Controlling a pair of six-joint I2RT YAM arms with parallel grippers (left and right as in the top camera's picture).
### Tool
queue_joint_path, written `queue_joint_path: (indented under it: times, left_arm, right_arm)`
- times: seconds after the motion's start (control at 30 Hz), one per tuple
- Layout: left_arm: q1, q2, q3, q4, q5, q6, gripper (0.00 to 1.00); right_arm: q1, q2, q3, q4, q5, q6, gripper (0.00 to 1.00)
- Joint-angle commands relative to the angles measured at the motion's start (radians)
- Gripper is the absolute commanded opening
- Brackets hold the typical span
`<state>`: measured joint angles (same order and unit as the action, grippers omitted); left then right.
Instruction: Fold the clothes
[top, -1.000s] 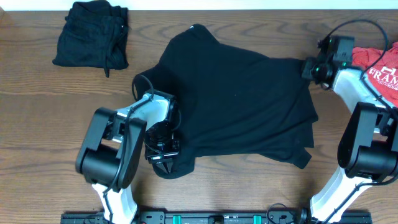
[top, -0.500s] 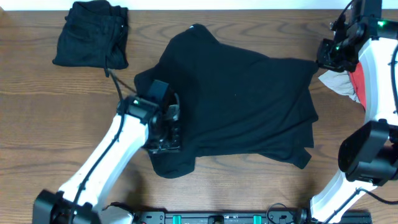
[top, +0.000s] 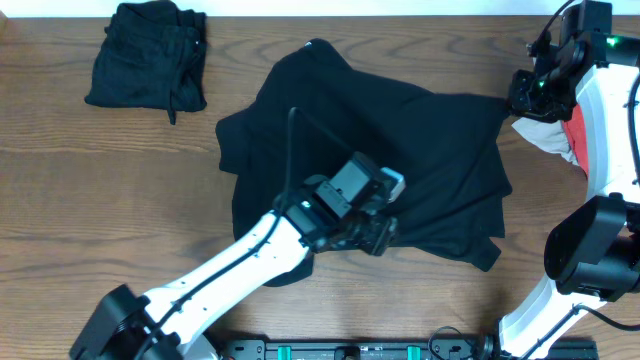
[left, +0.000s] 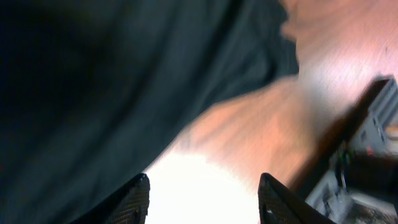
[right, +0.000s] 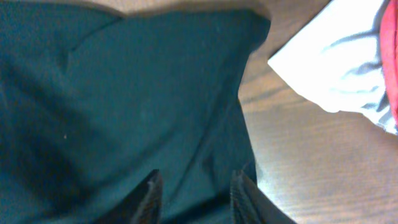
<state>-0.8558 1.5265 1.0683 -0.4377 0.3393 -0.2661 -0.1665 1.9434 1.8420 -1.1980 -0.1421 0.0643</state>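
Black folded cotton garment (top: 147, 55) sits finished, upper left. Large black fabric top (top: 400, 150) sprawls mid-frame, only partly folded. Red tee (right: 392, 62) and light grey piece (top: 545, 135) wait, right edge. Left gripper (left: 204, 199) and right gripper (right: 198, 199) both gape, empty.

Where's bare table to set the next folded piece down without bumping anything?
Best: the tabletop left of the spread black shirt, below the folded black pile. A narrower strip lies between the shirt and the right arm. Crowded: the right edge, with grey piece and red tee.
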Motion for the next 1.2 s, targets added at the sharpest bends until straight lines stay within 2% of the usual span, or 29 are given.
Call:
queue_joint_path:
  times: [0.0,0.07,0.23,0.43,0.57,0.73,0.93,1.07,1.17]
  left_arm:
    - [-0.003,0.043,0.034,0.084,-0.164,-0.053,0.57]
    - [-0.002,0.069,0.034,0.143,-0.233,-0.055,0.66]
    - [0.005,0.108,0.034,0.232,-0.350,-0.046,0.68]
    - [0.051,0.110,0.034,0.241,-0.508,-0.034,0.70]
    - [0.131,0.110,0.034,0.238,-0.572,-0.025,0.77]
    - [0.273,0.110,0.034,0.209,-0.529,-0.023,0.88]
    - [0.392,0.118,0.034,0.192,-0.370,-0.012,0.90]
    - [0.410,0.120,0.032,0.168,-0.372,-0.012,0.91]
    - [0.410,0.120,0.032,0.140,-0.372,-0.012,0.92]
  right_arm:
    - [-0.005,-0.024,-0.007,0.017,-0.008,-0.014,0.43]
    - [-0.005,-0.024,-0.007,0.011,-0.041,-0.014,0.44]
    - [-0.005,-0.024,-0.007,-0.145,-0.183,-0.073,0.50]
    - [0.036,-0.027,-0.007,-0.420,-0.187,-0.125,0.49]
    - [0.103,-0.073,-0.040,-0.454,-0.128,-0.097,0.49]
    - [0.193,-0.196,-0.175,-0.423,0.119,0.128,0.53]
    - [0.253,-0.347,-0.448,-0.191,0.135,0.206,0.73]
    - [0.243,-0.357,-0.574,-0.005,0.107,0.220,0.74]
    - [0.239,-0.353,-0.652,0.090,0.072,0.248,0.68]
